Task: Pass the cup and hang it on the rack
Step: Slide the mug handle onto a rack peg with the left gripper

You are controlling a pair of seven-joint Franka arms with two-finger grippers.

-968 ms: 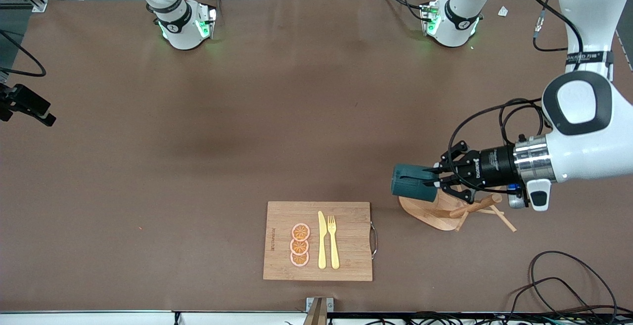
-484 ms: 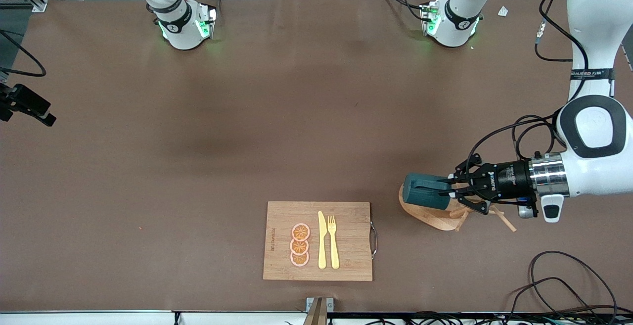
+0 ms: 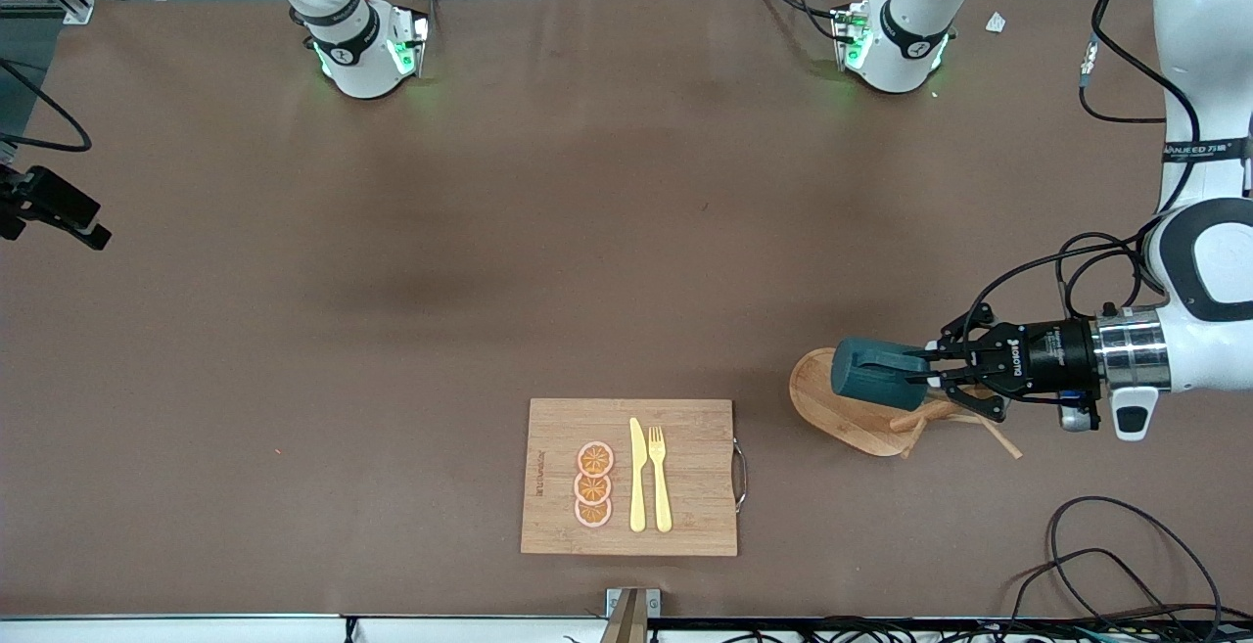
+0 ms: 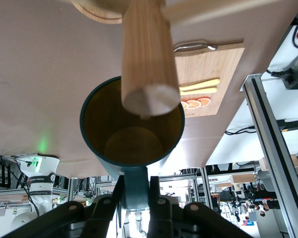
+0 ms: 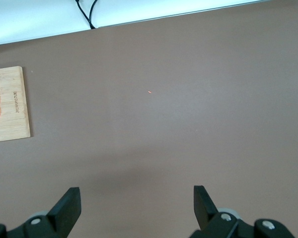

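The dark teal cup (image 3: 874,375) lies on its side in the air over the oval base of the wooden rack (image 3: 828,412). My left gripper (image 3: 921,367) is shut on the cup's handle. In the left wrist view the cup (image 4: 131,141) shows its tan-yellow inside, and the tip of the rack's thick post (image 4: 145,54) stands in front of its mouth; my left gripper (image 4: 135,192) clamps the handle. My right gripper (image 5: 136,201) is open and empty over bare table, and its fingers show at the far left edge of the front view.
A wooden cutting board (image 3: 685,428) with orange slices (image 3: 593,484), a yellow knife (image 3: 637,475) and a fork (image 3: 660,475) lies beside the rack, toward the right arm's end. It also shows in the right wrist view (image 5: 10,106). Cables (image 3: 1106,545) lie near the front corner.
My left gripper has carried the cup toward the left arm's end of the table, from beside the rack's base to over it. The right arm has not moved.
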